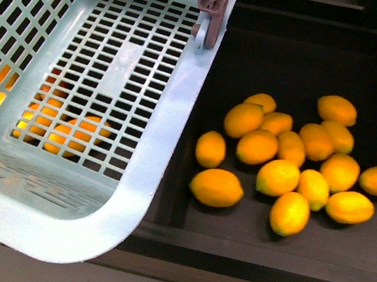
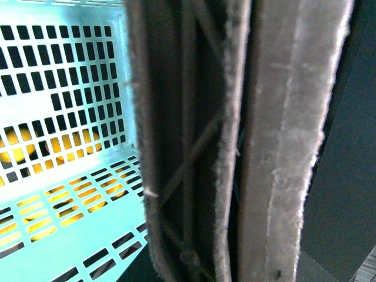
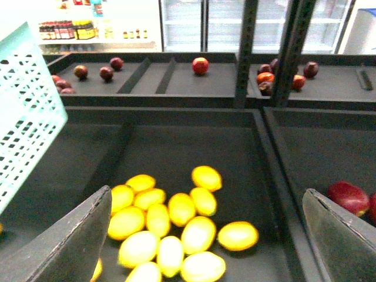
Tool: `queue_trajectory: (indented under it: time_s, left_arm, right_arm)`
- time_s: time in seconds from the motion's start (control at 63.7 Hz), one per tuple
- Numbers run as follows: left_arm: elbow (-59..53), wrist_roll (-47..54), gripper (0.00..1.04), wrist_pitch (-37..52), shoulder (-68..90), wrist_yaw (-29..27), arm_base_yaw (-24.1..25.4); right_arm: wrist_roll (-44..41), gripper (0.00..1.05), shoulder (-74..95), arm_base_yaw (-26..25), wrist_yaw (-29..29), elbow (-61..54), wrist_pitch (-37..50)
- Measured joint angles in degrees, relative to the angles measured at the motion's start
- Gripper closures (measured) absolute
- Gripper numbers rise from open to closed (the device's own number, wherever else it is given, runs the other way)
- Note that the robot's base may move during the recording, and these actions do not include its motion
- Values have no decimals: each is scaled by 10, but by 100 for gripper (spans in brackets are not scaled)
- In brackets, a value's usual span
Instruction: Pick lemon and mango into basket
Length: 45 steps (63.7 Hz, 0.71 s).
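Now, right end effector (image 3: 207,194) short of the lemons (image 3: 198,234), fingers (image 3: 70,247) wide apart.

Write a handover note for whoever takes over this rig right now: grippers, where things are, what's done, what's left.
Right gripper: jaws open, empty, short of the lemons in the dark bin.
Left gripper: on the basket's rim; its camera is filled by the basket handles.
Basket: tilted beside the lemon bin, nothing inside. Orange fruit shows through its floor from below, kind unclear.
Done: nothing yet.
Left: lemon, then mango; no mango identified.
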Motion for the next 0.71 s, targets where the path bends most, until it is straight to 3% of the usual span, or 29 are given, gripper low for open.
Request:
queue_trajectory:
  time_s: [0.596, 0.706]
  left_arm:
    - [0, 17, 88, -3, -1, -19, 7]
    - [70, 129, 88, -122, 50, -19, -9]
  right_arm:
    - [0, 9, 0, -1, -3, 0, 0]
    - [0, 9, 0, -1, -2, 0, 0]
